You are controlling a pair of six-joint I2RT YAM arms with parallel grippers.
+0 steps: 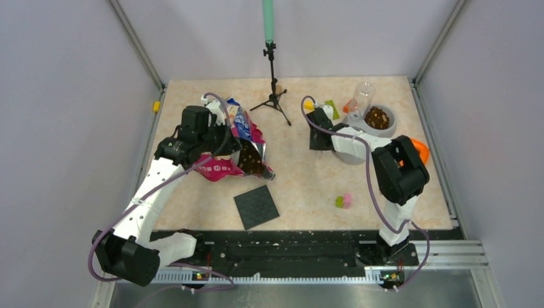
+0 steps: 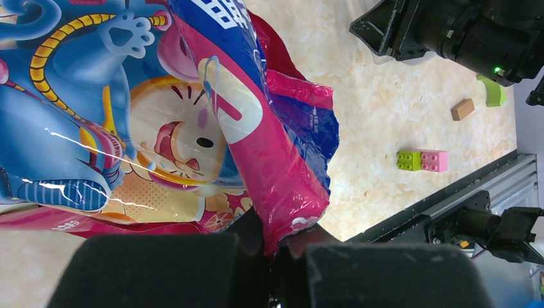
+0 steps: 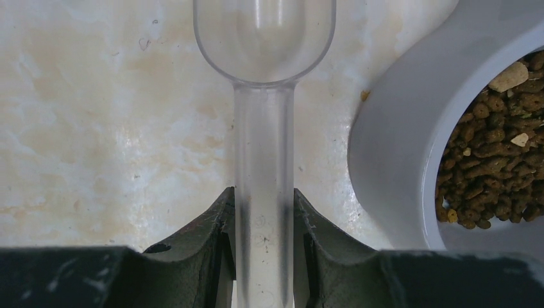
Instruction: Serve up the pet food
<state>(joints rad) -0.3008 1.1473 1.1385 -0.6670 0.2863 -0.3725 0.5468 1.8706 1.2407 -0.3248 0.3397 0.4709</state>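
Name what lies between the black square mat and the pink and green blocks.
Nothing: in the top view, only bare table separates the mat from the blocks.

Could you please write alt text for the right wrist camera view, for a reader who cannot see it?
The right gripper clamps the handle of a clear plastic scoop, whose cup looks empty, over a beige marbled table. At the right edge, a grey round bowl holds dark brown kibble pellets.
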